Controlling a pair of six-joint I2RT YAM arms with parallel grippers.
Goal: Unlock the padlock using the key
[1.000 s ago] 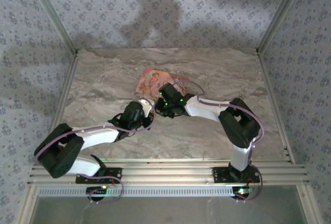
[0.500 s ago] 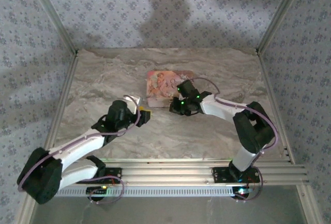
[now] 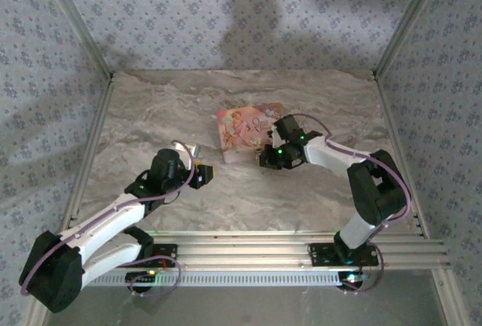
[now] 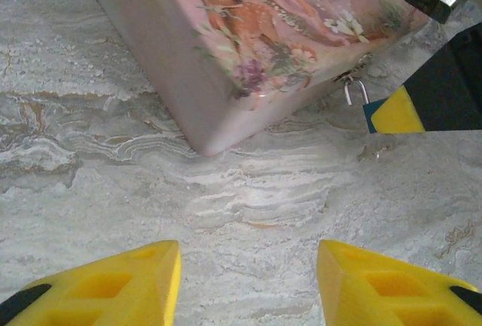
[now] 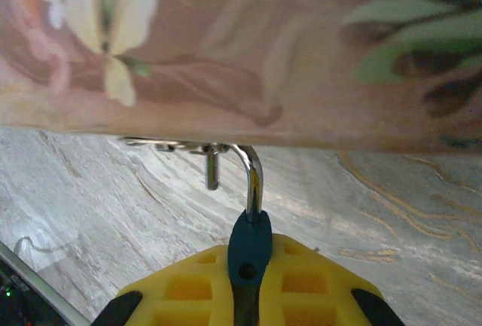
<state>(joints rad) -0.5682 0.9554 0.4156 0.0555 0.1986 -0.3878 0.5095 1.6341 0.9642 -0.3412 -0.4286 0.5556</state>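
Note:
The tiny teal padlock (image 5: 250, 254) is pinched edge-on between the yellow fingers (image 5: 188, 288) of my right gripper (image 5: 250, 284), which is shut on it. Its thin steel shackle (image 5: 254, 179) curves up into the metal hasp under the edge of the pink floral box (image 5: 248, 55). From the left wrist view the shackle (image 4: 354, 91) and a teal corner (image 4: 368, 117) show beside the right gripper's yellow finger (image 4: 398, 111). My left gripper (image 4: 248, 284) is open over bare marble, a short way in front of the box (image 4: 248, 32), holding nothing. No key is in sight.
The pink box (image 3: 248, 129) lies mid-table with my right gripper (image 3: 266, 162) at its near edge and my left gripper (image 3: 205, 175) to the left of it. Patterned walls and metal frame rails (image 3: 90, 153) bound the marble table (image 3: 316, 198).
The right gripper has moved right, and the pink box has shifted right with it. The left arm has drawn back to the left, away from the box.

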